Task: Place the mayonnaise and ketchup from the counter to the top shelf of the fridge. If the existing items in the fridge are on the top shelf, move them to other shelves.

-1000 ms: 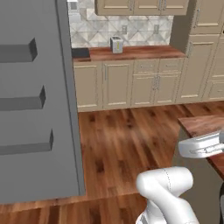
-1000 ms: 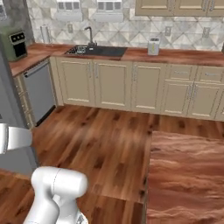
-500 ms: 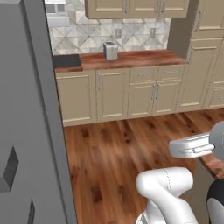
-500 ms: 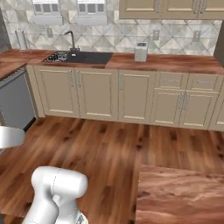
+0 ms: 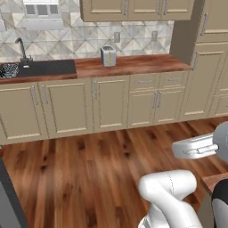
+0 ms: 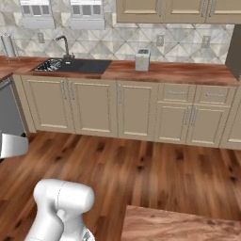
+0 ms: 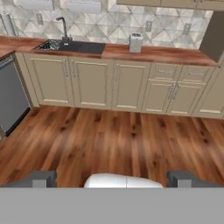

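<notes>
My gripper (image 7: 113,180) is open, its two dark fingertips (image 7: 41,178) wide apart with nothing between them, and it looks across the wooden floor at a long reddish-brown counter (image 7: 162,53). That counter (image 5: 133,64) runs along the back wall above beige cabinets, and it is also in the right base view (image 6: 179,73). A dark grey edge of the fridge (image 5: 6,196) stands at the lower left of the left base view. The mayonnaise, the ketchup, the top shelf and the existing items are out of view.
On the counter stand a toaster (image 5: 108,56) and a sink with a tap (image 5: 38,67). A dishwasher (image 7: 13,98) sits at the counter's left end. Another wood-topped counter corner (image 6: 181,226) lies close by on the right. Open floor (image 6: 141,164) stretches between them.
The whole picture has moved closer: the base has driven forward, the grey fridge door has slid off to the left, and the sink has come into view. The gripper stays open.
</notes>
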Controlling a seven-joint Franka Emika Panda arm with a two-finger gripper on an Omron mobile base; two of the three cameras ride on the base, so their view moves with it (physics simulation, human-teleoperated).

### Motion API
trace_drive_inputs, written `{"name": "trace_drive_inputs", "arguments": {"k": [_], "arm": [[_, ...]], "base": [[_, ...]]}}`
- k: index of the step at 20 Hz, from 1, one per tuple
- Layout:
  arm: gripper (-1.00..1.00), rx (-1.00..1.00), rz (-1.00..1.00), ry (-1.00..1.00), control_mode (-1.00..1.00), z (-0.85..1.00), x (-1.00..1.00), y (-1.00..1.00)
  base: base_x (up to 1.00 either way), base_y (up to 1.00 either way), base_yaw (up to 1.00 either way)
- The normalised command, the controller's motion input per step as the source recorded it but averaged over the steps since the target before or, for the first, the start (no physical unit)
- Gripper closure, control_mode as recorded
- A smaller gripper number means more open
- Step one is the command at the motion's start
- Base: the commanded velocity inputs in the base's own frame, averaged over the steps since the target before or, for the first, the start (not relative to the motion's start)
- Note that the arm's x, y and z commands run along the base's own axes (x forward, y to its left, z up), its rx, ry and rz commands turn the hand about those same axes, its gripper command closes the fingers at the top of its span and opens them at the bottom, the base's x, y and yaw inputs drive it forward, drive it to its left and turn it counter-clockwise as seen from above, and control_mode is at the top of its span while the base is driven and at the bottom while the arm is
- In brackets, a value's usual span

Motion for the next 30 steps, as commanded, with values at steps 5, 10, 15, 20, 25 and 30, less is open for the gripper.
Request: {"name": "trace_drive_inputs", "arguments": {"k": [5, 10, 15, 20, 25, 30], "arm": [[-1.00, 0.00, 0.00, 0.00, 1.00, 0.00, 0.00, 0.00], [-1.00, 0.00, 0.00, 0.00, 1.00, 0.00, 0.00, 0.00], [-1.00, 0.00, 0.00, 0.00, 1.00, 0.00, 0.00, 0.00], [-1.00, 0.00, 0.00, 0.00, 1.00, 0.00, 0.00, 0.00], [-1.00, 0.00, 0.00, 0.00, 1.00, 0.00, 0.00, 0.00], [-1.00, 0.00, 0.00, 0.00, 1.00, 0.00, 0.00, 0.00]], "base": [[1.00, -0.11, 0.00], [0.89, 0.33, 0.07], [0.94, 0.37, 0.11], [1.00, 0.23, 0.05], [1.00, 0.42, 0.15], [0.36, 0.38, 0.77]]}}
